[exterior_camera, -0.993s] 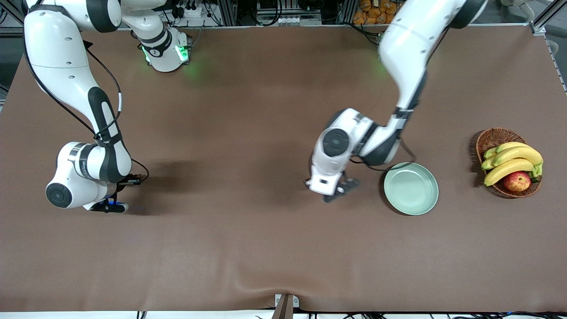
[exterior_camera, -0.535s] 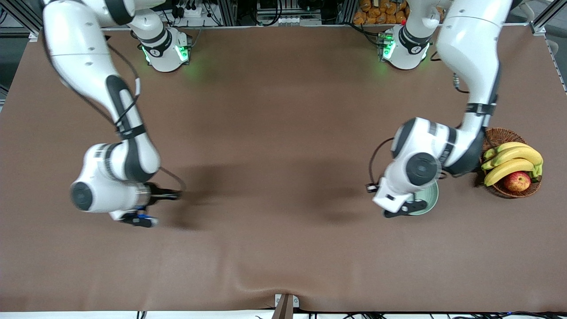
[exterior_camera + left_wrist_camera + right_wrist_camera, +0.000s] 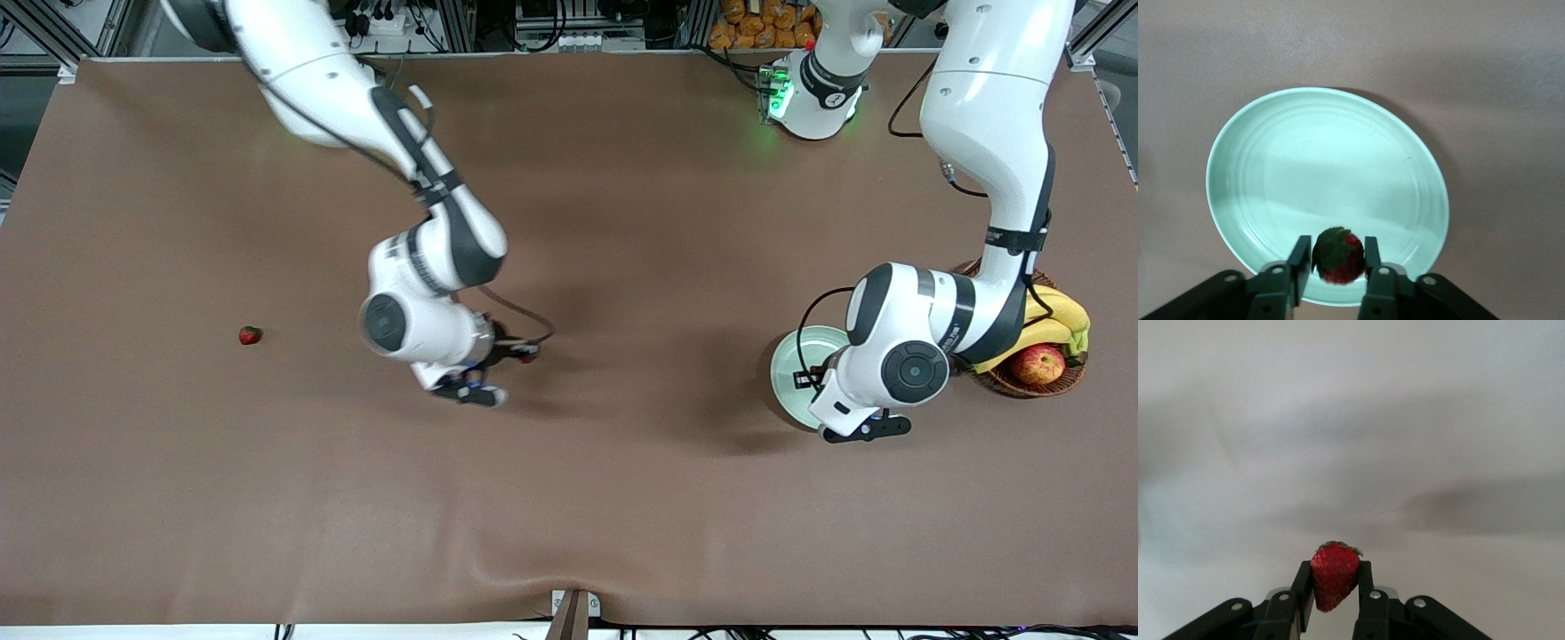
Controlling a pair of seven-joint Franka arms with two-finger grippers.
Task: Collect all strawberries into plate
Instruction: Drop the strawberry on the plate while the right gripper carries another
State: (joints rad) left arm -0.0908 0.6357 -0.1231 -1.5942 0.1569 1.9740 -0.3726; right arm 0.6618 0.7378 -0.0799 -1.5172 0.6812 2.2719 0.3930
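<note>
My left arm hides much of the glossy, ridged mint plate [image 3: 790,373], whose rim shows under my left gripper [image 3: 1333,261]; the wicker basket [image 3: 1022,384] of bananas [image 3: 1062,313] and an apple [image 3: 1038,364] is half covered too. That gripper clamps a leafy-topped strawberry [image 3: 1337,256] over the plate. My right gripper [image 3: 1334,588] pinches a pointed, pitted berry [image 3: 1334,576] above bare brown cloth (mid-table). A third strawberry [image 3: 250,335] lies well apart, toward the right arm's end.

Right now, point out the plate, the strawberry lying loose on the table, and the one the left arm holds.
plate [image 3: 1305,167], left wrist view, bare middle.
loose strawberry [image 3: 250,335], front view, red body.
held strawberry [image 3: 1336,257], left wrist view, leafy top.
</note>
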